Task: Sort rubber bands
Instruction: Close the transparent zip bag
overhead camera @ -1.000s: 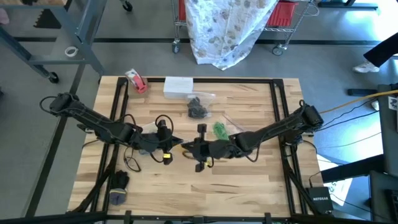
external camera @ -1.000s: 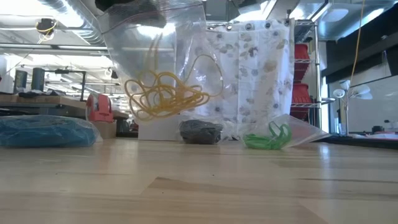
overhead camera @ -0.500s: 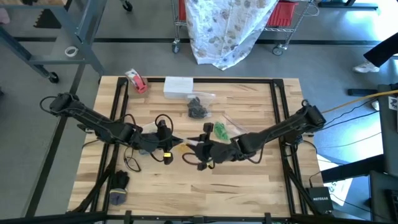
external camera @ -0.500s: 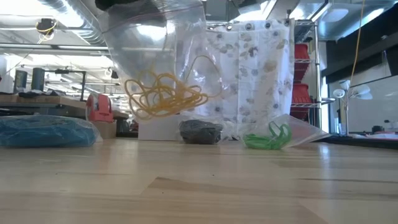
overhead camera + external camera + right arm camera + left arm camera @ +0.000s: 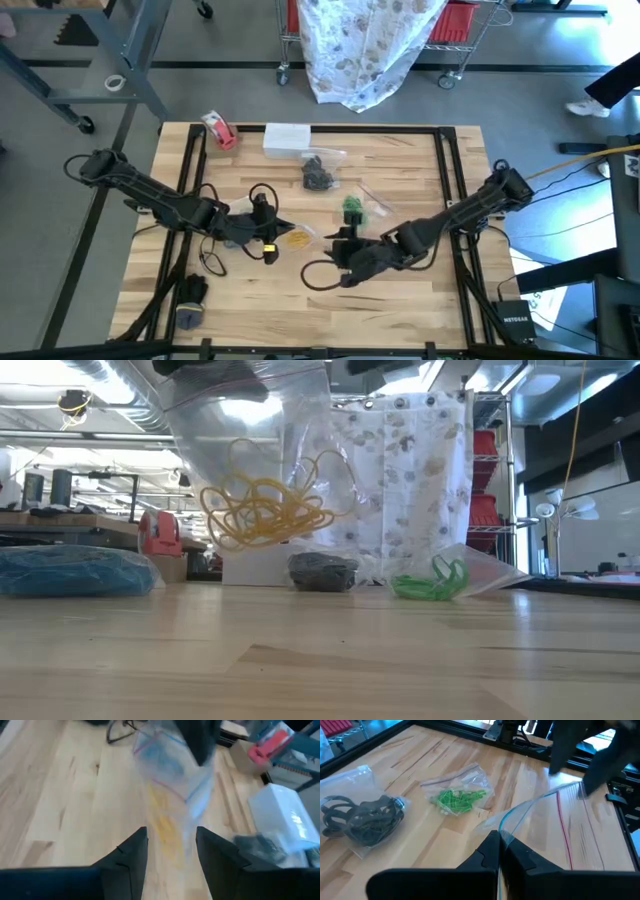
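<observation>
From above, the left gripper (image 5: 268, 232) sits near the middle of the wooden table (image 5: 400, 310), pinched shut on a clear bag (image 5: 292, 237) with yellow rubber bands (image 5: 298, 238) inside. The right gripper (image 5: 345, 272) is just beside it, nearer the front edge. From table height, the bag (image 5: 250, 450) hangs above the wood with the yellow bands (image 5: 265, 510) bunched at its bottom; green bands (image 5: 428, 586), black bands (image 5: 322, 572) and blue bands (image 5: 70, 572) lie in bags on the table. The left wrist camera shows its fingers (image 5: 490, 854) squeezed together on the bag's rim (image 5: 530, 807). The right wrist camera shows its fingers (image 5: 131, 851) apart, holding nothing.
</observation>
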Controlling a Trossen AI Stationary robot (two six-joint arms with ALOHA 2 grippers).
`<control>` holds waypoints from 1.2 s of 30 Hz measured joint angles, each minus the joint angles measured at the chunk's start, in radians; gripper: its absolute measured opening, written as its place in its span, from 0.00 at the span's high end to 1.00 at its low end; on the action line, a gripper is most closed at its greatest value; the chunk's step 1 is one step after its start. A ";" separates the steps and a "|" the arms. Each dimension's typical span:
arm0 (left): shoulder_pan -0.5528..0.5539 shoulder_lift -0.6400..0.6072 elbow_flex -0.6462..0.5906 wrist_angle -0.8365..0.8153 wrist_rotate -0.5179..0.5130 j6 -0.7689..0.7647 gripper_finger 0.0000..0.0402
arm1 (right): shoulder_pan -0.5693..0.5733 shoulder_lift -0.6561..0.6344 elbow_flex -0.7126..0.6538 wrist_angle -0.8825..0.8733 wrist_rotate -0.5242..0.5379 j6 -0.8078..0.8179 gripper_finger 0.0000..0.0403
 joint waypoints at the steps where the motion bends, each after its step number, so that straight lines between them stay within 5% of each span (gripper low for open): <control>1: -0.001 0.000 0.000 0.001 0.000 0.000 1.00 | -0.007 0.004 -0.023 0.065 0.000 -0.019 0.60; 6: -0.013 0.000 0.000 0.001 0.011 0.001 1.00 | -0.039 0.010 -0.092 0.286 -0.012 -0.057 0.60; 15: -0.033 0.000 0.000 0.006 0.012 0.010 1.00 | -0.080 0.053 -0.096 0.363 -0.054 -0.099 0.61; 19: -0.040 0.000 0.000 -0.006 0.019 0.028 1.00 | -0.079 0.061 -0.095 0.384 -0.052 -0.127 0.71; 24: -0.049 0.000 0.000 -0.015 0.054 0.090 1.00 | -0.078 0.061 -0.096 0.377 -0.041 -0.169 0.96; 31: -0.051 0.000 0.000 -0.033 0.055 0.122 0.99 | -0.078 0.061 -0.095 0.326 -0.059 -0.125 0.99; 36: -0.046 -0.017 0.015 -0.061 0.059 0.158 0.89 | -0.078 0.061 -0.095 0.248 -0.090 -0.065 1.00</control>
